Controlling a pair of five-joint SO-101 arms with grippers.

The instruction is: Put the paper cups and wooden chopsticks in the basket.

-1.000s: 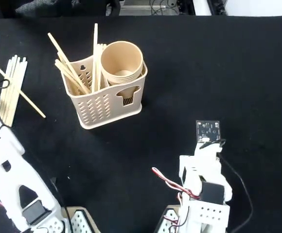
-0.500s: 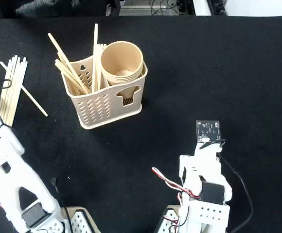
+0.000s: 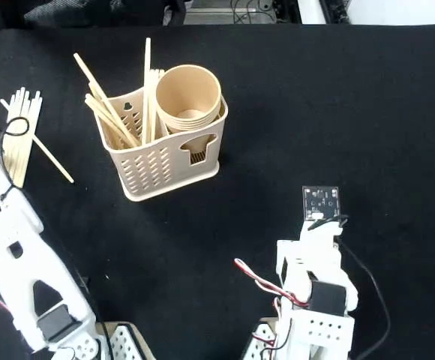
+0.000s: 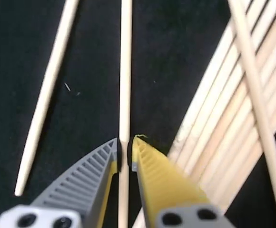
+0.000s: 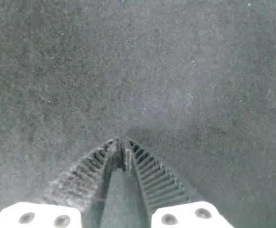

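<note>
Chopstick (image 4: 125, 71), thin pale wood, pinched between left jaws, left of basket (image 3: 165, 161); inside it, stacked paper cups (image 3: 191, 94) and leaning chopsticks (image 3: 105, 97); right jaws closed, empty.

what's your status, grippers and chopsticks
Left gripper shut on one chopstick beside the loose pile. Right gripper shut, empty, over the table. Paper cups and several chopsticks in the basket. Nothing in the way.
</note>
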